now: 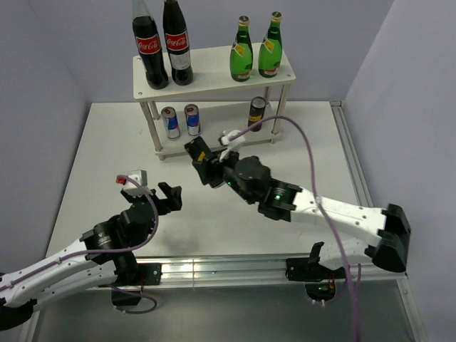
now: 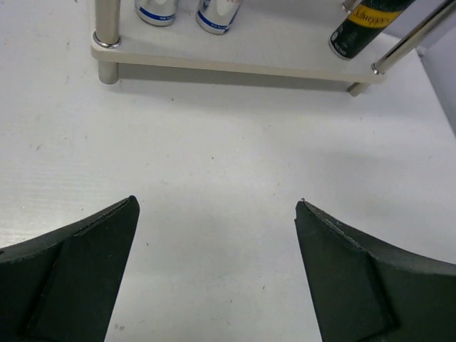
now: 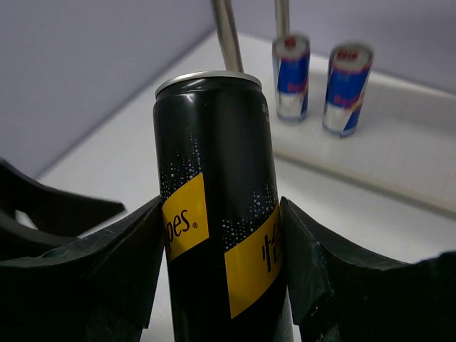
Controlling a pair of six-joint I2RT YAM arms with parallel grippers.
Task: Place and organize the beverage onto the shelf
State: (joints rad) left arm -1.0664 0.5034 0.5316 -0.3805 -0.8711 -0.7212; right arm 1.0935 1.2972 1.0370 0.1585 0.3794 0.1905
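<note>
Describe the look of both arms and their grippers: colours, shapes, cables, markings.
The left arm and right arm both have white links between black joint housings. A thin purple cable loops along the right arm, and a similar one runs along the left. Small green lights glow on the right arm's joints. The left gripper and right gripper have broad, matte black, wedge-shaped fingers.

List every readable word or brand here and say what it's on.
"Coca-Cola": red labels of both cola bottles, on top of the shelf.
"Schweppes": side of the shelved dark can.
"pes": yellow band of the held dark can in the right gripper.
Too small or blurred: labels on the green bottles and the blue-and-silver cans.
</note>
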